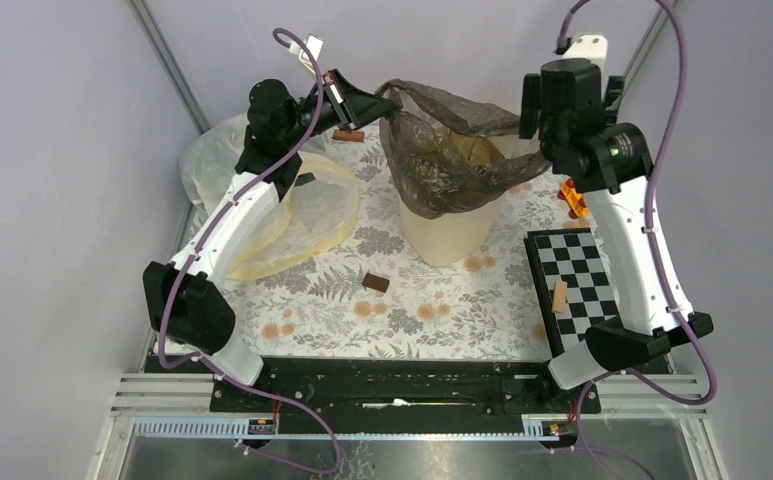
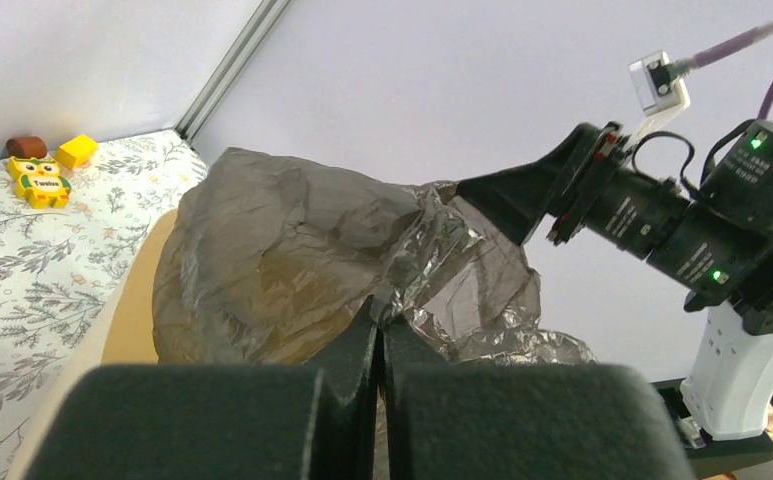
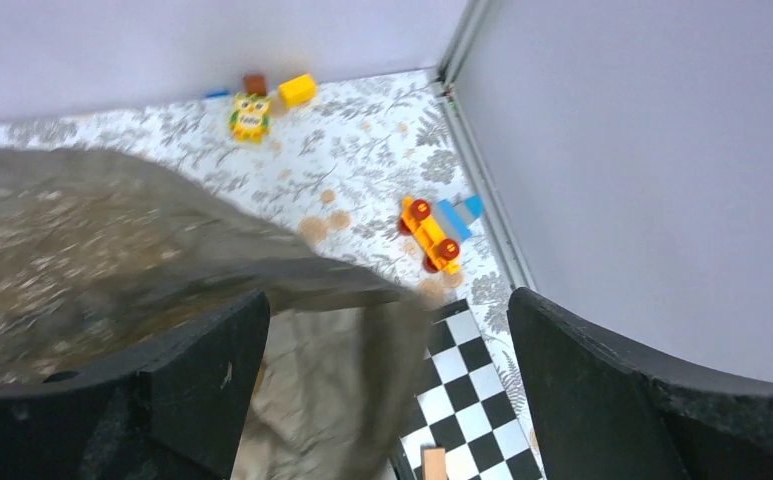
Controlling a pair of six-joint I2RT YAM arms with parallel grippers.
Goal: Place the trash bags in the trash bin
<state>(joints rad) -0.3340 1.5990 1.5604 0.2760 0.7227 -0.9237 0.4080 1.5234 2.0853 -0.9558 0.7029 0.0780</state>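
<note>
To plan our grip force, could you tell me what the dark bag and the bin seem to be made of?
The dark bag looks like thin plastic film, glossy and semi-transparent: it crinkles, glints, and beige shows through it. The bin seems rigid cream plastic, smooth and fairly matte: even walls, no sharp highlights.

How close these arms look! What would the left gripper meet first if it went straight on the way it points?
The left gripper would likely push into the trash bag it pinches, draped over the trash bin; the right gripper seems off that line, though depth is unclear.
</note>
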